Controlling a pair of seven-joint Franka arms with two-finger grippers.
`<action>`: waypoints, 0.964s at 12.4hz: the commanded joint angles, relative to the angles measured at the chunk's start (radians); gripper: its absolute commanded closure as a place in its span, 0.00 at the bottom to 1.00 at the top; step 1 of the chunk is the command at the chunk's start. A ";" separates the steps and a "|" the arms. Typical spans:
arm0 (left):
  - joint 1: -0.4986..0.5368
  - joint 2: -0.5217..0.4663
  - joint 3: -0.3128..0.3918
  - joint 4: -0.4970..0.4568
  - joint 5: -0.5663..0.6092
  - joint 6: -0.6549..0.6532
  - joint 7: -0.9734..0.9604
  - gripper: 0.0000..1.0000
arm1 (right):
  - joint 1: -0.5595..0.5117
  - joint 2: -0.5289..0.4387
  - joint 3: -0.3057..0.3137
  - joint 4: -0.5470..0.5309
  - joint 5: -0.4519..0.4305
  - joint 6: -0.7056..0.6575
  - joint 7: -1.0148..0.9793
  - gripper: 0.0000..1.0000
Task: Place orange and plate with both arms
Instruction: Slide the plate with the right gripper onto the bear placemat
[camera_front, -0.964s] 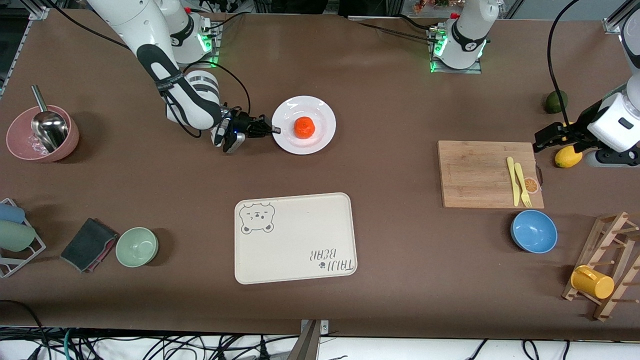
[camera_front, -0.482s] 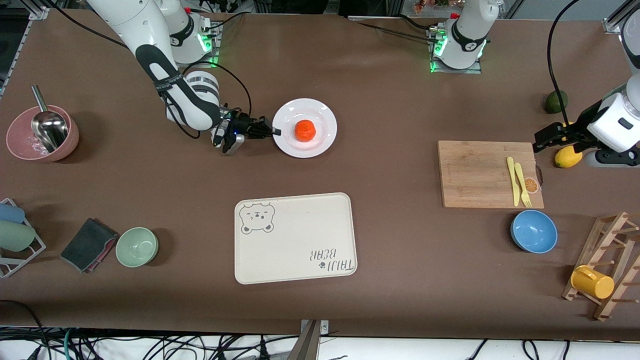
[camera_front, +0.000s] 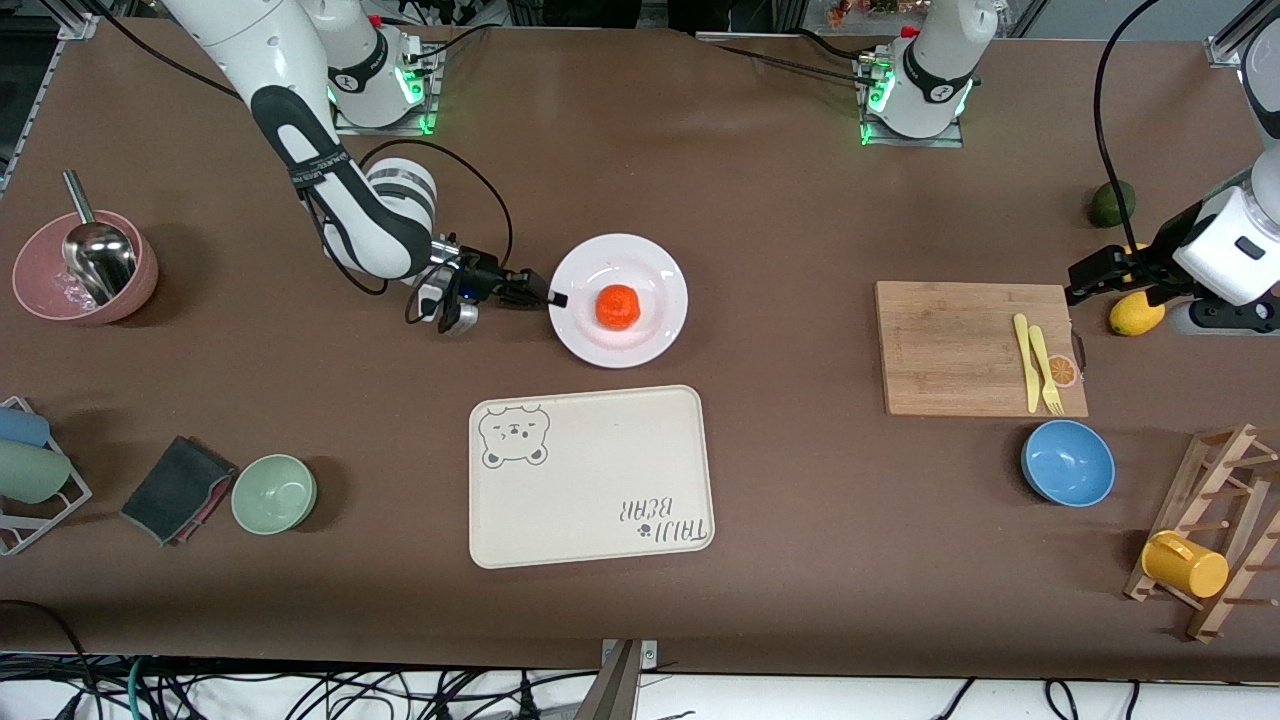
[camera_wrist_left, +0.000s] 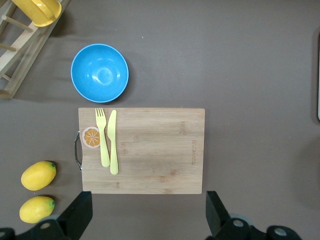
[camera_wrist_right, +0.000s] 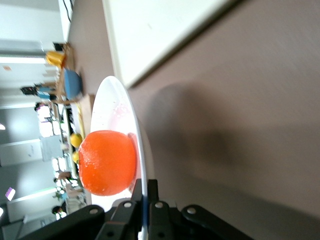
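Moved since earlier frame: plate (camera_front: 655, 330) with orange (camera_front: 617, 306) on it, carried nearer the front camera, now close to tray (camera_front: 590, 476). Right gripper (camera_front: 553, 299) clamped on plate rim, orange just past its jaws. Left gripper (camera_wrist_left: 147, 212) waiting, jaws wide, over board (camera_wrist_left: 150, 150) edge.

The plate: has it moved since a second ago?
Yes. The plate, held at its rim by the right gripper with the orange on it, has come nearer the front camera, toward the bear-printed tray.
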 joint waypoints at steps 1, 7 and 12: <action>-0.008 0.008 0.008 0.015 -0.014 0.000 0.008 0.00 | -0.013 0.071 -0.003 0.132 -0.058 0.008 0.079 1.00; -0.009 0.008 0.008 0.014 -0.013 -0.001 0.008 0.00 | -0.052 0.323 -0.045 0.481 -0.314 0.005 0.252 1.00; -0.009 0.011 0.006 0.014 -0.011 -0.003 0.008 0.00 | -0.063 0.446 -0.045 0.627 -0.414 0.003 0.343 1.00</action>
